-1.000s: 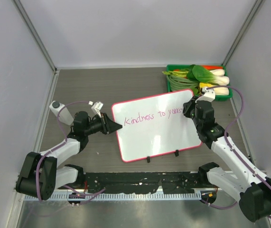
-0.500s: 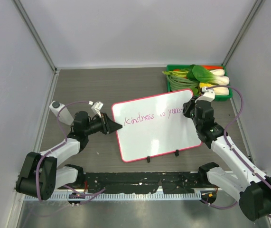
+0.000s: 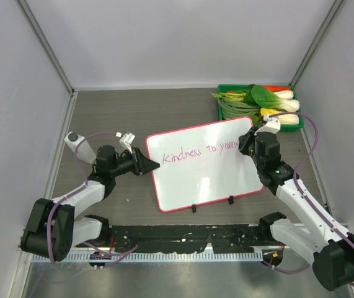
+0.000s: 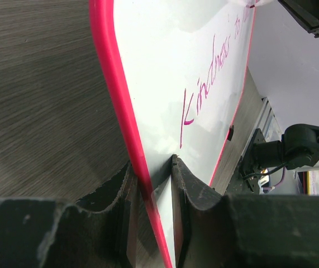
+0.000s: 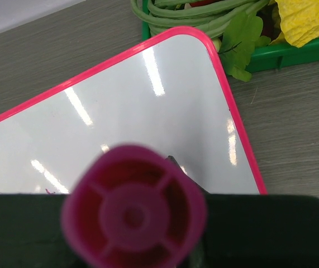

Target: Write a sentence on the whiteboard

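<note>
Well, w/ left gripper (image 3: 151,164) clamping the whiteboard (image 3: 211,183) & right gripper (image 3: 252,140) gripping the marker (image 5: 134,207), your sentence (image 3: 204,151) has no new letter yet, so still unfinished.

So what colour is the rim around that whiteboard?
Bright pink. The rim shows best in the left wrist view.

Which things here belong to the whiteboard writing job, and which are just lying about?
In use: whiteboard, clamped by left end effector; sentence; marker, held by right end effector.
Lying about: green tray; vegetables.
</note>
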